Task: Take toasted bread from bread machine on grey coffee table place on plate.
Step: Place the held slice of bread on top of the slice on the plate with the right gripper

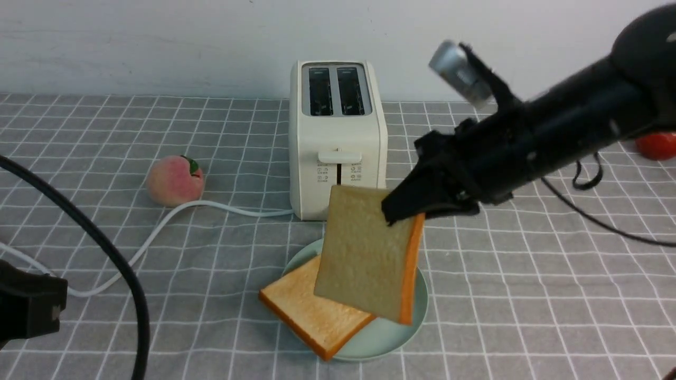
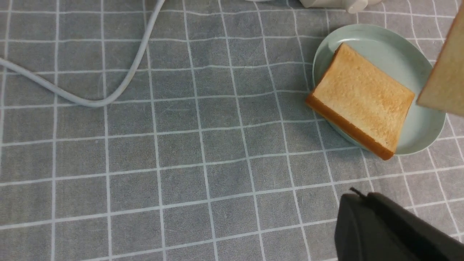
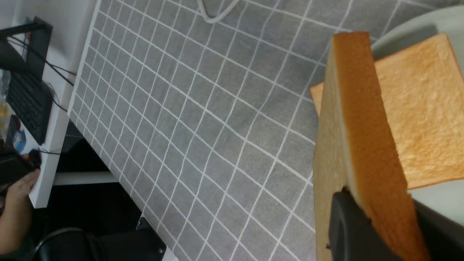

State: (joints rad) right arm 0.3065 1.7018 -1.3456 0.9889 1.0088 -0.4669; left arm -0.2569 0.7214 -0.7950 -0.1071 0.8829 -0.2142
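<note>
Item 1, progress: I put the job past halfway. One slice is plated. The other is out of the toaster but not yet set down, so lowering and release remain.

Item 2, toaster [image 1: 337,140]: stands on the counter [image 1: 528,295] toward the middle of the far edge. Both slots show dark and empty.

Item 3, plate [image 1: 388,338]: in front of the toaster, toward the near edge. It holds one flat slice [image 1: 311,311], with a corner overhanging the rim toward the near left corner.

Item 4, second slice [image 1: 364,253]: hangs tilted above the plate. I see no contact with it.

Item 5, right gripper [image 1: 401,208]: pinches the second slice at its upper corner, one finger on each face.

Item 6, left gripper [image 2: 388,228]: low by the near left corner and only partly in view. It is pressed together.

Item 7, sundries: a peach [image 1: 175,180] and a white cord [image 1: 158,232], both lying toward the left edge.
</note>
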